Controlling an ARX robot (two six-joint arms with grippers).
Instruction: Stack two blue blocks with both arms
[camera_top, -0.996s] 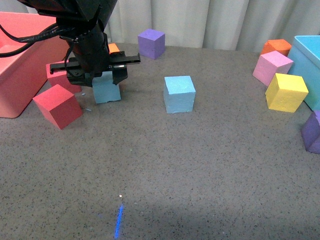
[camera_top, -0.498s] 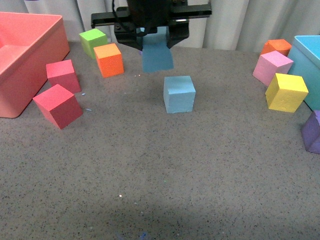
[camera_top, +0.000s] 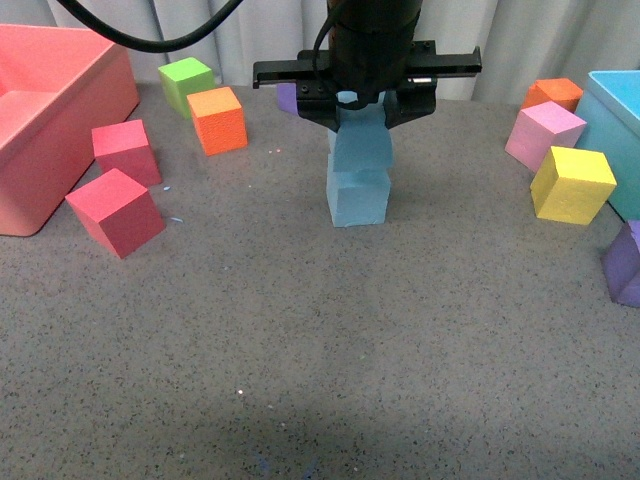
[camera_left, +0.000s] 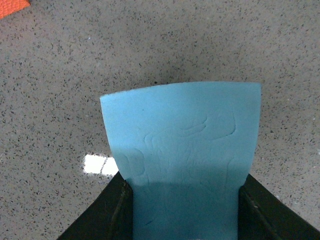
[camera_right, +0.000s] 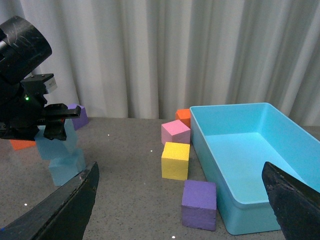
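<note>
Clenched the left gripper (camera_top: 365, 116) on the upper blue block (camera_top: 362, 145), over the far middle of the grey table (camera_top: 300, 350). Held that block tilted just above the lower blue block (camera_top: 357, 198), not yet resting on it, twisted a little off square (edges not aligned). Held the right gripper (camera_right: 180, 200) spread wide, grasping nothing. Showed only bare floor inside the turquoise bin (camera_right: 240, 150) at the far right, with a pink cube (camera_top: 545, 135), a yellow cube (camera_top: 572, 183) and a purple cube (camera_top: 628, 262) just outside its left wall, an orange cube (camera_top: 552, 94) farther back. Stood a salmon bin (camera_top: 70, 150) at the far left, a red cube (camera_top: 125, 150) near its wall; could not tell its contents.
</note>
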